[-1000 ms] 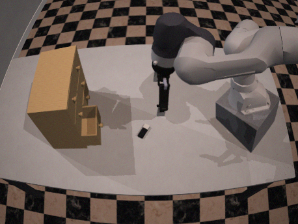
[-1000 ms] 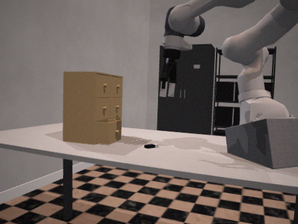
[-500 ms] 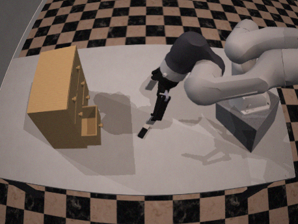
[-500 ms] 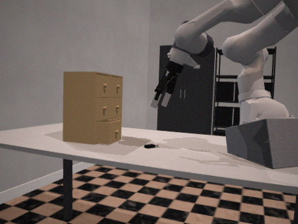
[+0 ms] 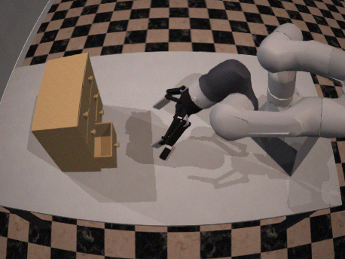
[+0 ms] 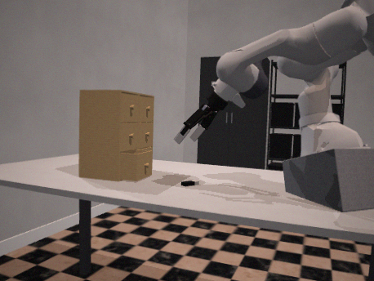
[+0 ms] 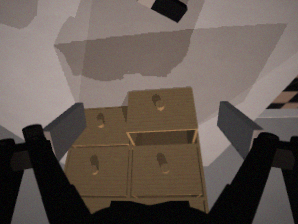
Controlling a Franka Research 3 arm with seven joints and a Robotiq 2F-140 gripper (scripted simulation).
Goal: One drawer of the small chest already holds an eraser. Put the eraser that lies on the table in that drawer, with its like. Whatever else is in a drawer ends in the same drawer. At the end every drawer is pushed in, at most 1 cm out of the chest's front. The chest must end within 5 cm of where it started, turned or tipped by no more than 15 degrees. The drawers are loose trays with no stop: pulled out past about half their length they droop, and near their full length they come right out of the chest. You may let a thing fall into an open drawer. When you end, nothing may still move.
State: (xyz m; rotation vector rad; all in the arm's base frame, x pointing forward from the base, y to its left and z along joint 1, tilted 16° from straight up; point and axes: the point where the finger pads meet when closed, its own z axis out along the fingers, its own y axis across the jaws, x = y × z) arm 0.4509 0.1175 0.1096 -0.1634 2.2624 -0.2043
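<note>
Over a pale table (image 5: 226,203) (image 6: 229,204) (image 7: 250,50), our gripper (image 5: 160,123) (image 6: 189,136) (image 7: 151,114) hangs open with nothing between its 2 fingers, tilted so that they point down and toward the chest (image 5: 60,90) (image 6: 100,135) (image 7: 112,175); the 1 loose eraser (image 5: 164,153) (image 6: 188,183) (image 7: 170,10), black with a pale end, lies on the table well below our fingertips, between the chest and the arm's base (image 5: 291,158) (image 6: 312,176); in the wrist view it sits at the top edge of the frame, beyond the open span and just right of its middle, cut off by the border; its long axis slants across the table there, running from the pale end at upper left to the black end at lower right, nearer to the line joining our 2 fingers than square to it; we judge that a grip across its narrow width calls for a good turn of the wrist, a more upright approach and a shift back from the chest before going down; 1 bottom drawer (image 5: 111,139) (image 6: 136,167) (image 7: 162,115) stands pulled out on the eraser's side of the chest, and whether it holds the matching eraser we cannot tell; coming down at the present tilt could bring a finger against that drawer, our likely target.

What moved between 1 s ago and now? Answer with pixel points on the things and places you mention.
The gripper (image 5: 160,123) (image 6: 189,136) (image 7: 151,114) went from pointing down above the table to lower, nearer the chest (image 5: 60,90) (image 6: 100,135) (image 7: 180,182) and tilted toward its drawer fronts. Nothing picked up or let go; its fingers are wide apart now.

Unchanged: chest, pulled-out bottom drawer (image 5: 114,159) (image 6: 132,167) (image 7: 175,114), eraser (image 5: 165,153) (image 6: 188,183) (image 7: 170,8) on the table.
</note>
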